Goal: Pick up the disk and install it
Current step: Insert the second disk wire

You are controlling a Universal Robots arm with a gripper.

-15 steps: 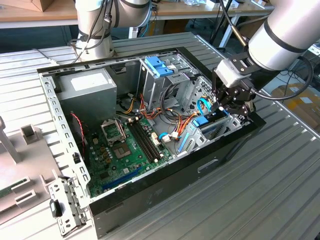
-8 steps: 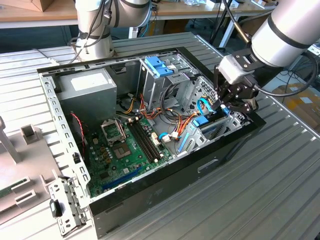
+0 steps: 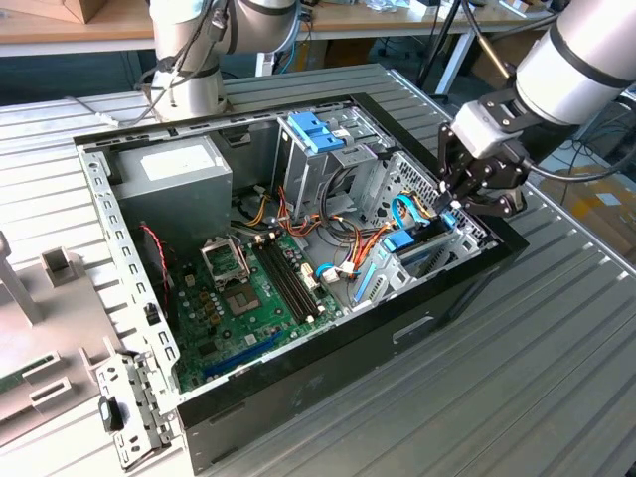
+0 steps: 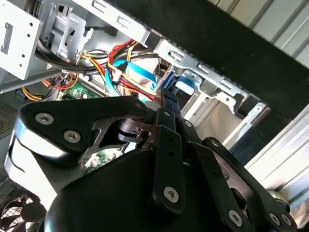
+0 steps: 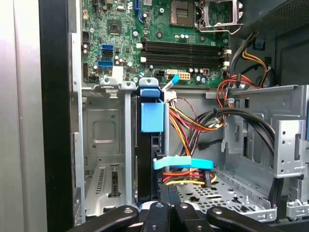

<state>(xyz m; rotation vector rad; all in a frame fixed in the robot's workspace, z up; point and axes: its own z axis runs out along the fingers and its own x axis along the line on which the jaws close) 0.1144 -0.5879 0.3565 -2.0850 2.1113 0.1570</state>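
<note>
Item: open computer case (image 3: 328, 348) on ribbed metal tabletop (image 3: 517, 378), motherboard (image 3: 243, 298) exposed.

Disk (image 5: 147, 159): we see it standing on edge in drive bay slot at case's front corner, blue side piece (image 5: 150, 116) on its visible edge; in exterior view, blue part (image 3: 399, 241) low in bay.

Tool (image 3: 455, 204): we find it just above disk's edge, fingers (image 5: 169, 193) drawn narrow, close together; they do not pinch disk.

Also logged: grey power-supply box (image 3: 184, 174), light-blue latch (image 3: 313, 132) atop drive cage, blue cable (image 5: 183, 163) beside disk.
</note>
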